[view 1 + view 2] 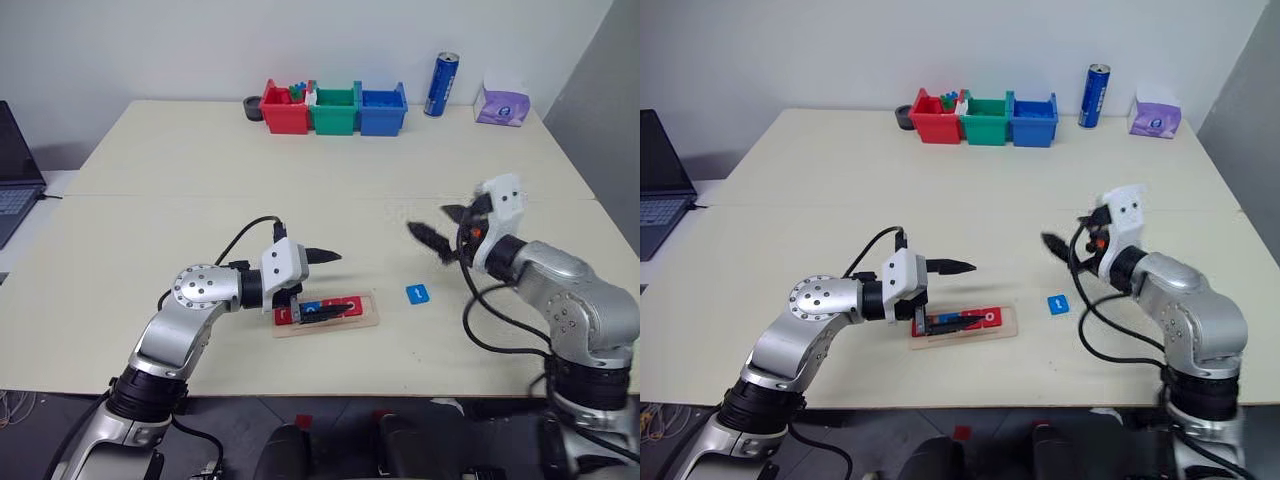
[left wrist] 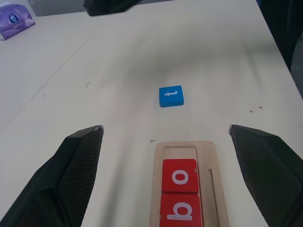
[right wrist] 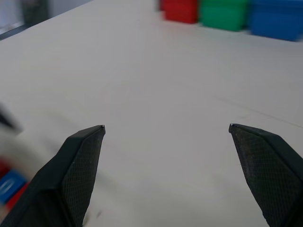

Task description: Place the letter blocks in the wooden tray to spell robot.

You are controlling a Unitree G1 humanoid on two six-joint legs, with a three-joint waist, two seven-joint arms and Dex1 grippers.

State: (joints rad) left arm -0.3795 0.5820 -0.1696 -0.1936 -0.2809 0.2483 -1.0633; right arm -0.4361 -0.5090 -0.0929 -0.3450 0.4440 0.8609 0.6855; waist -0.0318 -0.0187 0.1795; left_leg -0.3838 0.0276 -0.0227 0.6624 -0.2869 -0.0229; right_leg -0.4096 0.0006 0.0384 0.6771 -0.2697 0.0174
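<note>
The wooden tray [image 1: 368, 319] lies near the table's front edge, and its rim [image 2: 215, 179] runs up between my left fingers. In its groove sit a red "o" block [image 2: 180, 176] and a red "b" block [image 2: 181, 210]. Red and blue blocks further along are partly hidden by my lower left finger. A blue "t" block [image 1: 418, 293] lies loose on the table just right of the tray. My left gripper [image 1: 330, 282] hovers open over the tray, pointing right. My right gripper [image 1: 440, 228] hangs open and empty above the table, up and right of the "t" block.
Red [image 1: 285, 110], green [image 1: 335, 110] and blue [image 1: 383, 110] bins stand at the table's far edge, with a blue can [image 1: 442, 85] and a purple tissue pack [image 1: 502, 103] to their right. A laptop [image 1: 15, 170] sits at the far left.
</note>
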